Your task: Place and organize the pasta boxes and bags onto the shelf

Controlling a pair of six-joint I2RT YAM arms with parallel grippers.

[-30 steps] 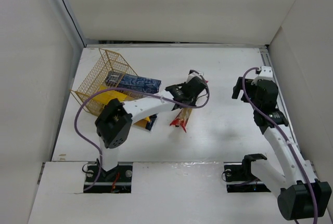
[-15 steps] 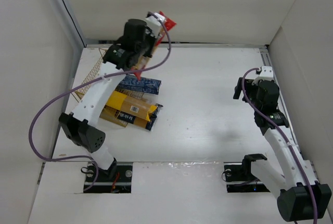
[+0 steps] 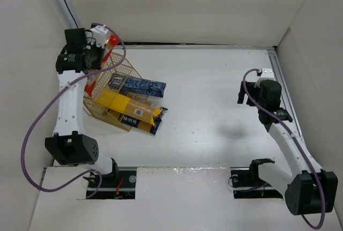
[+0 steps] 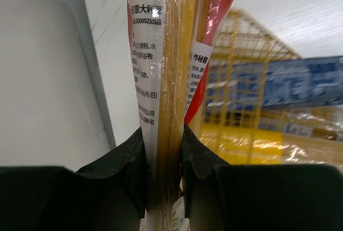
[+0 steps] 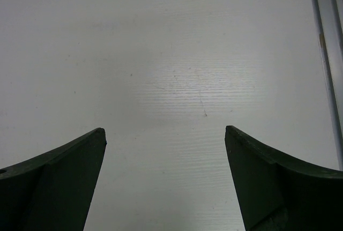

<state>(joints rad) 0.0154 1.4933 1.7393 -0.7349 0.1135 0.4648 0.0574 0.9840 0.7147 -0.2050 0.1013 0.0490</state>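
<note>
My left gripper (image 3: 95, 53) is shut on the red-and-clear pasta bag (image 3: 111, 42) and holds it high over the back left corner, above the golden wire-mesh shelf (image 3: 115, 65). In the left wrist view the bag (image 4: 163, 54) stands pinched between my fingers (image 4: 126, 161), with the shelf (image 4: 241, 81) below. The dark blue box (image 3: 140, 85) lies partly in the shelf. A plain yellow bag (image 3: 115, 101) and yellow packs with dark labels (image 3: 140, 114) lie stacked in front of it. My right gripper (image 3: 252, 92) is open and empty; the right wrist view shows bare table between its fingers (image 5: 59, 172).
White walls close in the table on the left, back and right. A metal rail (image 3: 281, 89) runs along the right edge, close to my right arm. The left wall (image 4: 48, 70) is close beside the held bag.
My left arm lifted the red-and-clear bag from the table's middle and swung it up and left, to above the shelf's back left corner. The right arm barely moved.
</note>
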